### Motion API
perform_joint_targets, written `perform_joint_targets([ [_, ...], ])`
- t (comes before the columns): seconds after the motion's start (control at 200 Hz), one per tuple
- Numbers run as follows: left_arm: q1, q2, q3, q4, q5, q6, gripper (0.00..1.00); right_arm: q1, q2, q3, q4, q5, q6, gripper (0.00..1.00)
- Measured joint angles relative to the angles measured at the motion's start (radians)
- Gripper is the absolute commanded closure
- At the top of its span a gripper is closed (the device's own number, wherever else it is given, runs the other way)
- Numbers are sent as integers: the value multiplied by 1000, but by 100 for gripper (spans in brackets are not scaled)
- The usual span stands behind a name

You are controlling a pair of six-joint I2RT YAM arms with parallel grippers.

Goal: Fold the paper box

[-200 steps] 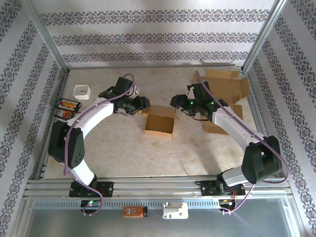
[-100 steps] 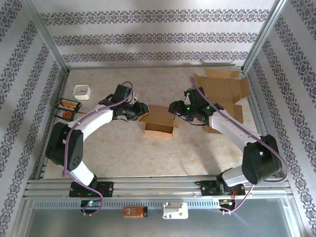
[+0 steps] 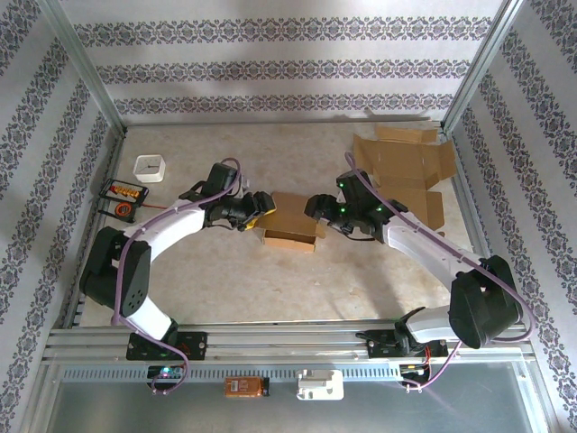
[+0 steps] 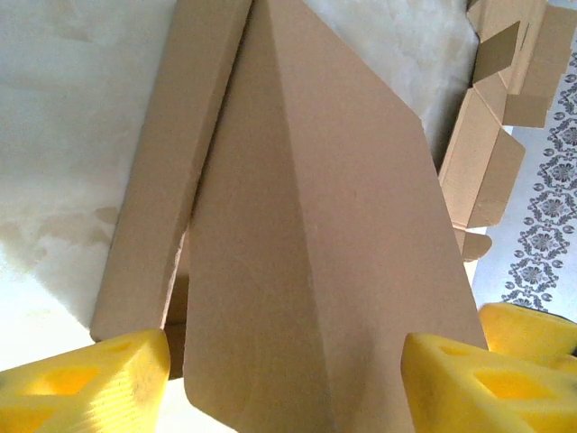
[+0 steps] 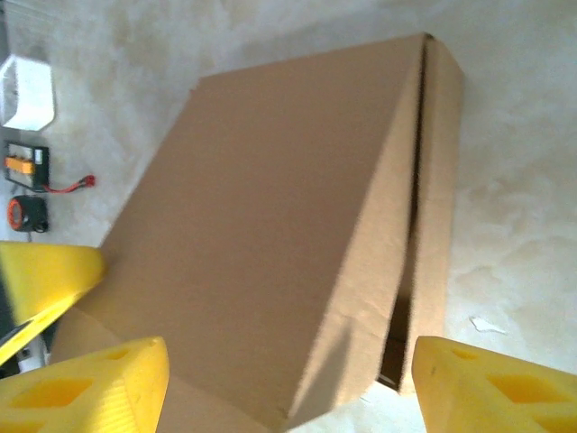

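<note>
The brown paper box (image 3: 293,219) sits mid-table with its lid folded down over it. My left gripper (image 3: 257,206) is at the box's left end and my right gripper (image 3: 315,208) at its right end. Seen from the left wrist, a creased flap of the box (image 4: 306,253) reaches down between the wide-apart yellow fingers (image 4: 86,379) of the left gripper (image 4: 284,388), with a gap beside it. From the right wrist, the lid (image 5: 270,225) lies ahead of the right gripper (image 5: 288,392), whose fingers (image 5: 491,388) stand wide and hold nothing.
Flat unfolded cardboard boxes (image 3: 406,167) are piled at the back right, also seen from the left wrist as cardboard (image 4: 500,108). A small white container (image 3: 149,168) and an orange-and-black device (image 3: 123,194) sit at the left wall. Metal frame posts and patterned walls enclose the table.
Both grippers have moved down at the box's ends. The lid has come down further over the box. Both sets of jaws have opened wider.
</note>
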Motion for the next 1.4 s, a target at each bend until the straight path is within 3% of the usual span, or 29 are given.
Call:
perform_joint_targets([
  [0.365,-52,-27,-34,5,-12,-14,50,57,6,-26,26,19,24,47],
  [0.475,-66,-27,-39,5,-18,-18,60,64,18,-41,30,31,33,49],
  [0.585,-71,-25,-50,15,-22,-27,61,81,23,-49,32,47,33,49],
  [0.814,-73,-12,-61,14,-44,-17,55,90,24,-79,42,105,20,46],
  [1.029,-72,-12,-59,-50,-142,60,53,90,29,-101,37,153,-6,43],
  [1.259,-72,-18,-44,-69,-161,101,29,90,13,-84,7,177,-40,32],
  [1.404,-72,-22,8,-96,-190,136,21,90,-11,-50,6,178,-63,23],
])
